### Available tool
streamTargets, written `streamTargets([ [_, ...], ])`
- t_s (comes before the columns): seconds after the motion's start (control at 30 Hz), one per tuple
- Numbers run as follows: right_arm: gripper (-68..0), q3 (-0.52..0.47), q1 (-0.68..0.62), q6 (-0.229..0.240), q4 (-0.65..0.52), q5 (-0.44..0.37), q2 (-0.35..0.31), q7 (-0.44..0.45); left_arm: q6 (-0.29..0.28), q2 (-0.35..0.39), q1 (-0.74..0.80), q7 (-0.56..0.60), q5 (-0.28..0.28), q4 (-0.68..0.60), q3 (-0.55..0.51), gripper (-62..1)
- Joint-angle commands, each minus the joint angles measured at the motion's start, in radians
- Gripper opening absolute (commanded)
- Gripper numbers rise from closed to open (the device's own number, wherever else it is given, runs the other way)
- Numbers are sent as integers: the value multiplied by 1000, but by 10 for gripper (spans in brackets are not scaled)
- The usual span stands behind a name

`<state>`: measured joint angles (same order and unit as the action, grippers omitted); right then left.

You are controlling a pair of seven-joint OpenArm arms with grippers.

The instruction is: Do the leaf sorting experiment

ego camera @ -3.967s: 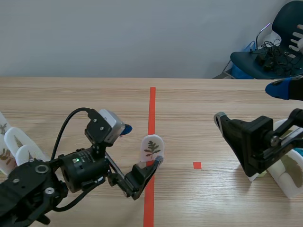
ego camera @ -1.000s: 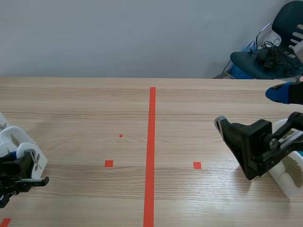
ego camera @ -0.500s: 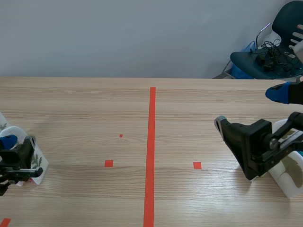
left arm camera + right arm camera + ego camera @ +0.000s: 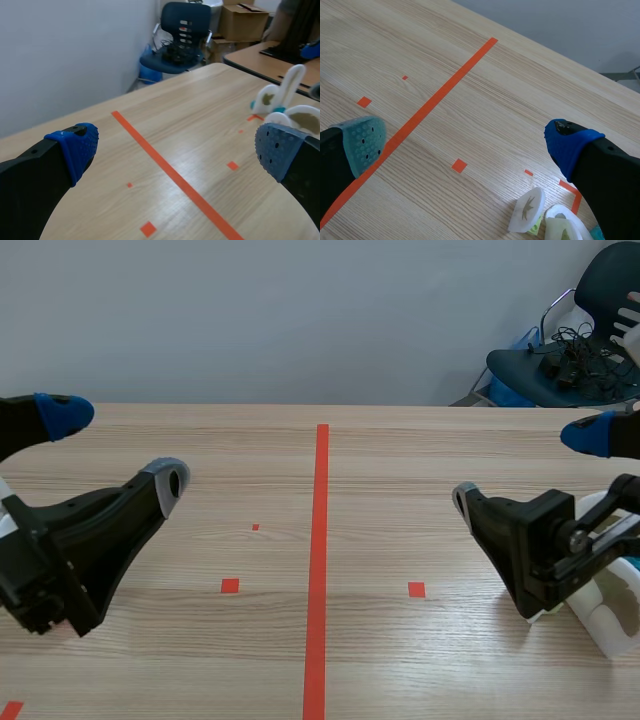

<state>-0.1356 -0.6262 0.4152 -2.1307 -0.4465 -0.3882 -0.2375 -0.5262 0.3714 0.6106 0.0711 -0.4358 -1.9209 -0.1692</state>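
Note:
My left gripper point(image 4: 113, 448) is raised over the table's left side, open, with nothing between its fingers. It is also empty in the left wrist view point(image 4: 175, 147). Only a white sliver point(image 4: 4, 502) of the left leaf tags shows behind the arm. Over the right side my right gripper point(image 4: 527, 465) is open and empty, with the white leaf tags point(image 4: 612, 612) behind and below it. In the right wrist view, a white tag with a small leaf point(image 4: 527, 210) lies beside my right gripper point(image 4: 467, 142), next to more white holders point(image 4: 565, 229). The left wrist view shows that pile point(image 4: 280, 100) far ahead.
An orange-red tape line point(image 4: 320, 540) runs down the table's middle, with small tape squares point(image 4: 230, 586) on both sides. A blue chair point(image 4: 570, 350) with cables stands beyond the table's far right corner. Cardboard boxes point(image 4: 242, 22) stand behind it.
My left gripper was low at the table's left edge, at a white leaf tag by the left pile. It has now risen, open and empty. The right arm stayed put.

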Motion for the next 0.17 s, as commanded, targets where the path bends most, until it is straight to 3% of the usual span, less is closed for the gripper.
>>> streamTargets([
  [0.0,4,-10,11,-3,0,-27,0,14,10,-5,5,-25,-43,17,2,14],
  [0.13,4,-10,11,-3,0,-59,0,11,15,-5,5,-107,-55,17,2,14],
])
